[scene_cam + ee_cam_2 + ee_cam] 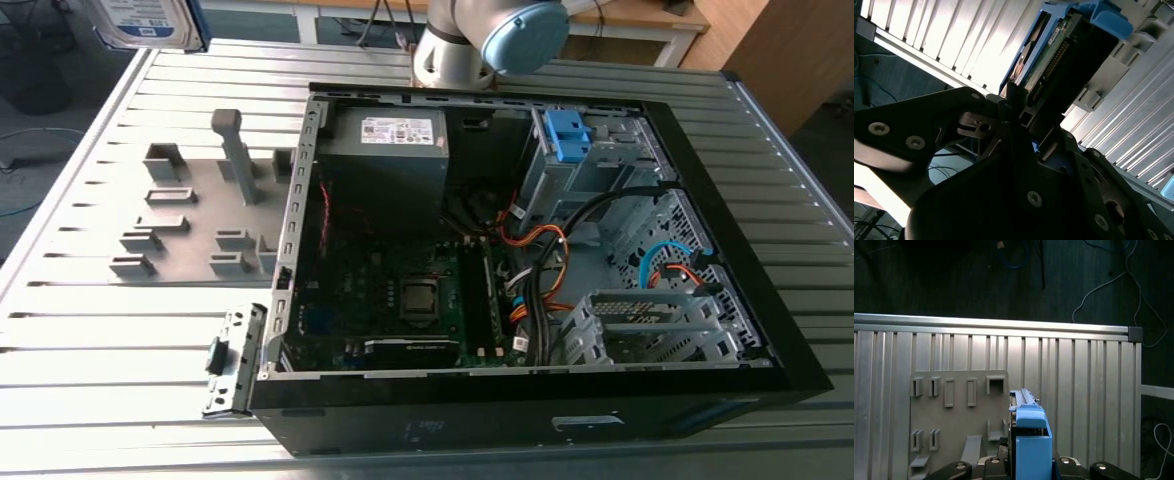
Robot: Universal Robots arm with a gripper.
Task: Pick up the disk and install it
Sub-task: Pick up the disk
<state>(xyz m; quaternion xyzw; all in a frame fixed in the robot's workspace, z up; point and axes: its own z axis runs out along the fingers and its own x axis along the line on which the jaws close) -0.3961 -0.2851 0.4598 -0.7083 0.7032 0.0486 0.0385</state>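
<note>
The disk [147,22] held aloft over the table [80,340].
The gripper [1029,120] was clamped tight on the disk, high at eleven o'clock from the open computer case [534,260], over the grey fixture plate [200,215].

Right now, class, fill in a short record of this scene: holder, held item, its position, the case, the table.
Holder: gripper, jaws closed on the item
Held item: the disk in its blue carrier
Position: in the air above the table, at the exterior view's upper left, outside the case
Case: computer case lying open, boards and cables showing
Table: ribbed metal table with a grey fixture plate beside the case
</note>
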